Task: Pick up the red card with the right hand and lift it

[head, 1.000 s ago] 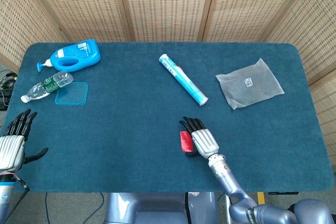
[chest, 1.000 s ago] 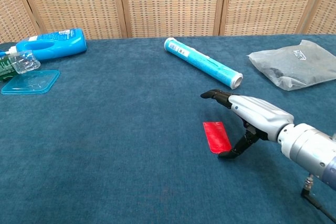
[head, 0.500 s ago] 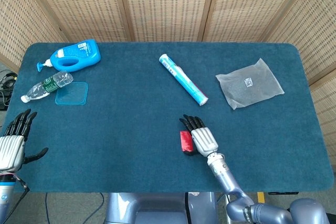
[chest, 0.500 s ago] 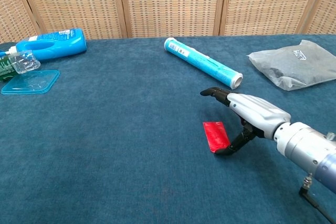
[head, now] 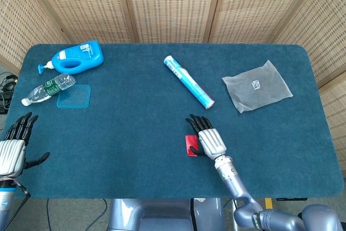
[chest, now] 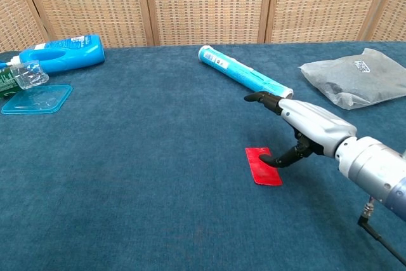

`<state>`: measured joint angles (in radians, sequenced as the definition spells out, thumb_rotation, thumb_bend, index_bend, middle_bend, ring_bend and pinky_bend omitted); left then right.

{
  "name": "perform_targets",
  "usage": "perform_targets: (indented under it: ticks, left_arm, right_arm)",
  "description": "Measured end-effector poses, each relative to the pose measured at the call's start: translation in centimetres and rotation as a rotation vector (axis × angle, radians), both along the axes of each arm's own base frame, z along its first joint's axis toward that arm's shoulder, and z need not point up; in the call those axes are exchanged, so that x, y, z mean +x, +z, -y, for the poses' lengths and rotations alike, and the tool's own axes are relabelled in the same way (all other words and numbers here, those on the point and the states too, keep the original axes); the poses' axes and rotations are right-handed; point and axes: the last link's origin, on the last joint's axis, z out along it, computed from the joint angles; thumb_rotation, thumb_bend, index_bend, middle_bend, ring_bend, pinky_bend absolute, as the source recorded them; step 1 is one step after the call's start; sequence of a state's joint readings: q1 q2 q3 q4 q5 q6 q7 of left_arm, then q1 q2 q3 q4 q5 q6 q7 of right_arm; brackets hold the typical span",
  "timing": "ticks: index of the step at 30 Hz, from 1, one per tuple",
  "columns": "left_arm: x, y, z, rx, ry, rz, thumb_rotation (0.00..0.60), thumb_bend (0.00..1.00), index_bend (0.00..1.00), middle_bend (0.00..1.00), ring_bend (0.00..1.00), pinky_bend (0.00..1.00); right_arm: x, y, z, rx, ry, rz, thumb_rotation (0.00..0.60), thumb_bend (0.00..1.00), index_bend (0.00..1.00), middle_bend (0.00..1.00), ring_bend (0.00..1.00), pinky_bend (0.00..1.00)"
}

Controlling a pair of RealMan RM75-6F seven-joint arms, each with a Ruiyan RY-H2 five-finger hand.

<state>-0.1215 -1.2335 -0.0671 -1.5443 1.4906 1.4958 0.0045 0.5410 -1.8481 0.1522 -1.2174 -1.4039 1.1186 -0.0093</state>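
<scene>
Blue table with the clutter well away from the work: detergent bottle, water bottle and clear blue lid far left, blue tube in the middle, clear plastic bag far right.

Right hand hovers over the near-centre of the table, fingers extended, thumb curled down to the right edge of the red card. No grasp visible; it holds nothing as far as I can tell.

Left hand sits at the near-left edge, fingers spread, holding nothing.

The card lies flat on the cloth, just left of the right hand. It looks thin, light and fairly stiff (probably slick plastic), so there is no edge to get under. A thumb-and-finger pinch across the right long edge seems the best bet, tipping it up first. The soft cloth may help the fingertips dig under.
</scene>
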Motion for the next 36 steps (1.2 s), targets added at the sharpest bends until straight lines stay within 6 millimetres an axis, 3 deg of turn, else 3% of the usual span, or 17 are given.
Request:
perform_targets:
  ticks: [8,18,36]
  left_arm:
    - [0.1,0.0,0.1,-0.001,-0.005,0.000,0.600,0.19,0.00,0.00,0.00,0.10]
    - [0.2,0.2,0.2,0.005,-0.010,0.003,0.600,0.19,0.00,0.00,0.00,0.10]
    - [0.2,0.3,0.1,0.007,-0.009,0.006,0.600,0.19,0.00,0.00,0.00,0.10]
  right_arm:
    - [0.3,1.1,-1.2,0.003,0.020,0.021,0.600,0.35,0.00,0.00,0.00,0.00]
    - [0.5,0.0,-2.7,0.042,0.030,-0.004,0.600,0.34,0.00,0.00,0.00,0.00]
    - [-0.8,-1.7,-2.2,0.058,-0.008,-0.056,0.600,0.34,0.00,0.00,0.00,0.00]
